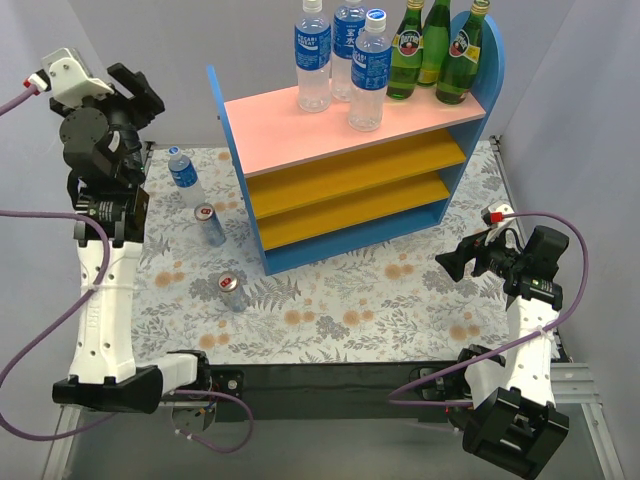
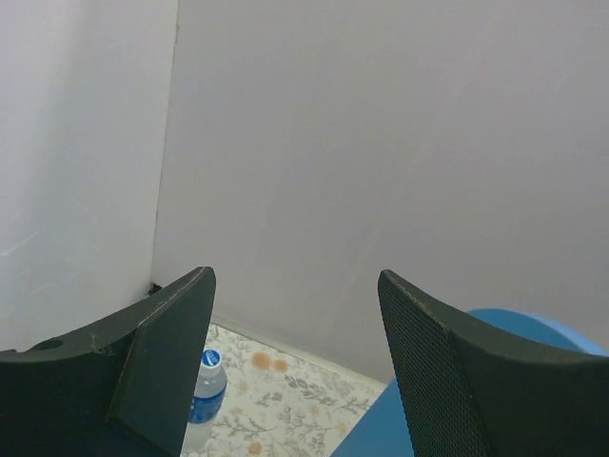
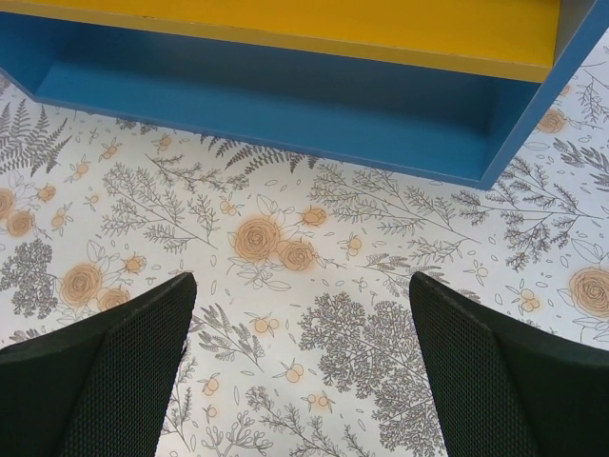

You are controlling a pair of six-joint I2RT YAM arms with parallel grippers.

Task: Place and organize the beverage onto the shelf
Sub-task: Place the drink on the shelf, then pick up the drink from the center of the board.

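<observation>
The three-tier shelf unit [image 1: 290, 125] has blue round-topped side panels, a pink top board and two orange-yellow lower boards. It stands upright at the far side of the flowered table, turned at an angle to me. On its pink top stand three clear plastic bottles with blue labels and caps [image 1: 313, 60], clustered near the middle. Three green glass bottles [image 1: 405, 55] stand packed together at the right end. A fourth clear plastic bottle [image 1: 186, 180] stands upright on the table, left of the shelf. Two silver-red cans stand upright there too: the first can [image 1: 209, 226] close beside that bottle, the second can [image 1: 232, 292] nearer me, off the shelf's left front corner.
</observation>
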